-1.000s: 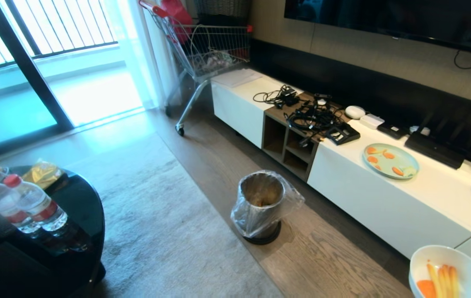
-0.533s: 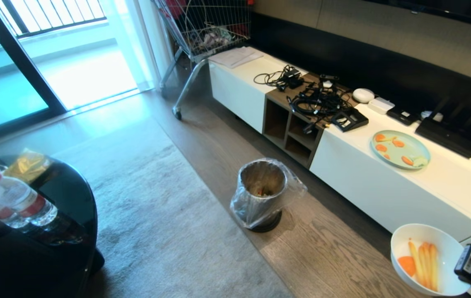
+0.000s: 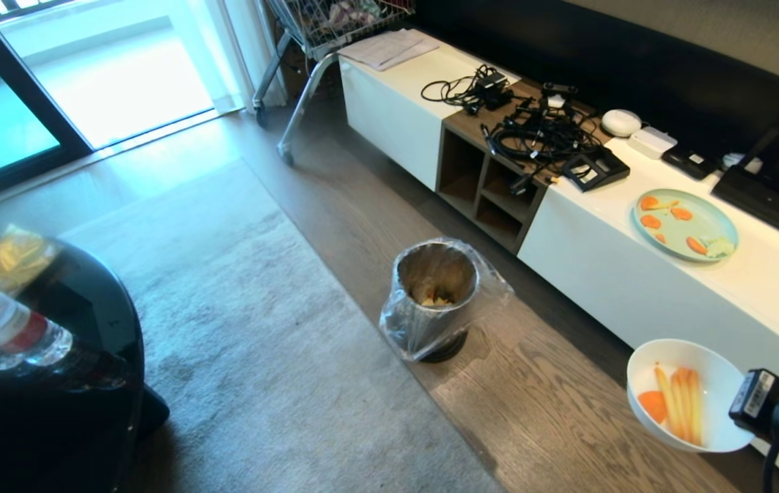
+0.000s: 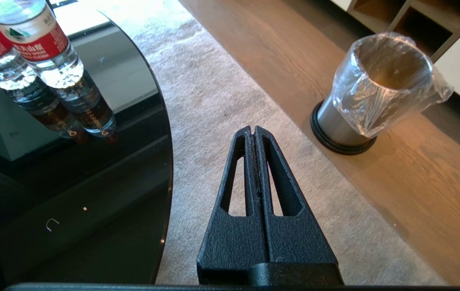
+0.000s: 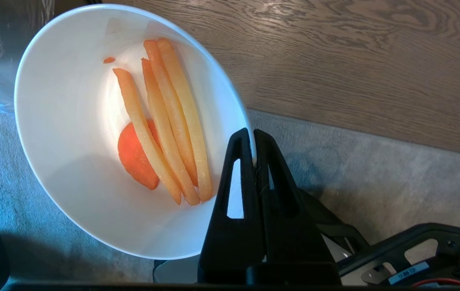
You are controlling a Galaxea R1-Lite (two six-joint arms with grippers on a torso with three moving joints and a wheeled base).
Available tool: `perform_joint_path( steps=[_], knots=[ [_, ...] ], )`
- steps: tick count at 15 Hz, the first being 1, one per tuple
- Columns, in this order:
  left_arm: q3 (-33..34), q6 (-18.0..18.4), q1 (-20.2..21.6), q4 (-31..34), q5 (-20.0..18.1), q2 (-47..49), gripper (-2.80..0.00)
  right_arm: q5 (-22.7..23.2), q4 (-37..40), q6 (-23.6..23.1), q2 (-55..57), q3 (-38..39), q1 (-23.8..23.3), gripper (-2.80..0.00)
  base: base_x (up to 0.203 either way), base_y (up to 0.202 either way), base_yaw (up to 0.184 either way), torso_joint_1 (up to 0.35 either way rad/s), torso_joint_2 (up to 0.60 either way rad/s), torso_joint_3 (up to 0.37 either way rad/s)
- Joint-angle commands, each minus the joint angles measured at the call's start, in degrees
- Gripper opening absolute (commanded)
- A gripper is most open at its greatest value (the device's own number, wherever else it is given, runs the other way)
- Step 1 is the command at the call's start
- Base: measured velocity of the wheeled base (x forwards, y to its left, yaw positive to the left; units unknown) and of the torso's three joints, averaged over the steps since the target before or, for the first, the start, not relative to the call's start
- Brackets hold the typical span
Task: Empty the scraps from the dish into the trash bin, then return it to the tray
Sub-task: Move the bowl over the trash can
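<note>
Bin (image 3: 436, 296): on the wood floor, bag-lined, some scraps at its bottom.
Around bin: rug edge just beside; white cabinet (image 3: 636, 287) behind; black table (image 3: 53, 383) well apart.
Dish (image 3: 684, 394): in the air, apart from the bin, holding strips (image 3: 680, 404) and an orange slice.
Right end effector (image 5: 253, 139): pinching the dish rim.
Left end effector (image 4: 253, 131): pressed together, empty, over the rug.
</note>
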Motion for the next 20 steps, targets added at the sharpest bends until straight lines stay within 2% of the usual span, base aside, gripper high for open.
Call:
perform_joint_path(
  steps=[1,17,20],
  knots=[
    [0.0,-0.1,0.0,0.0,0.0,0.0,-2.80,-0.2,-1.9,-1.3,0.3,-0.3,0.0,-2.80,0.000,0.000,0.000,0.003,0.00,-0.198],
    [0.0,-0.1,0.0,0.0,0.0,0.0,-2.80,-0.6,-5.6,-4.6,7.6,-11.9,0.0,-2.80,0.000,0.000,0.000,0.002,0.00,-0.198],
    [0.0,-0.1,0.0,0.0,0.0,0.0,-2.80,-0.6,-7.5,-7.2,8.9,-13.9,0.0,-2.80,0.000,0.000,0.000,0.002,0.00,-0.199]
  ],
)
